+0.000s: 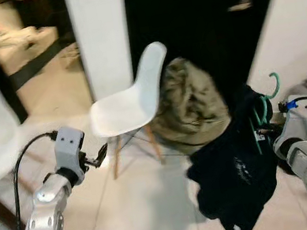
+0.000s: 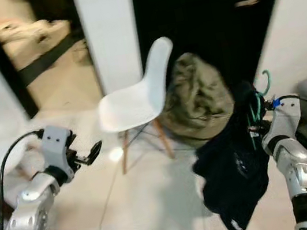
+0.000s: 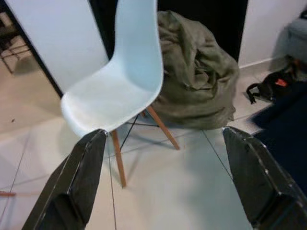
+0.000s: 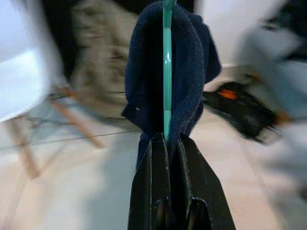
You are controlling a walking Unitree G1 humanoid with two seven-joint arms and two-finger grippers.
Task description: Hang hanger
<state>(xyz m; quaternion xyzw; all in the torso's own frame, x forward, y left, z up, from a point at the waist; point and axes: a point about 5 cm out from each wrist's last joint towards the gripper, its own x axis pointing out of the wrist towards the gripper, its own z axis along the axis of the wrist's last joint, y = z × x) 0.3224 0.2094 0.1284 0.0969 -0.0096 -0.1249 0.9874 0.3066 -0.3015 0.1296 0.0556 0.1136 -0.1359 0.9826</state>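
The right gripper (image 4: 169, 143) was pinched on the teal hanger (image 4: 167, 72), its two black fingers pressed together on the thin plastic bar, and a dark navy garment (image 1: 238, 171) was draped over that hanger, hanging down toward the tiled floor (image 1: 138, 205) at the lower right of the head frame. The hanger's hook (image 1: 274, 85) stood free above the wrist at the right edge — caught on nothing. The left gripper (image 3: 163, 182) was held out at lower left with its fingers spread wide and empty, facing a white chair (image 1: 131, 104) at the frame's centre and an olive beanbag (image 1: 196, 105) just behind it.

The step in hand looked like the carry: the hanger was gripped and lifted but not yet hung. No rail or rod could be made out; the upper centre of the frame was a closed black door between white panels. The next move would likely call for finding a rail — and for raising the hook above it before lowering it on, with the heavy garment kept from swinging.
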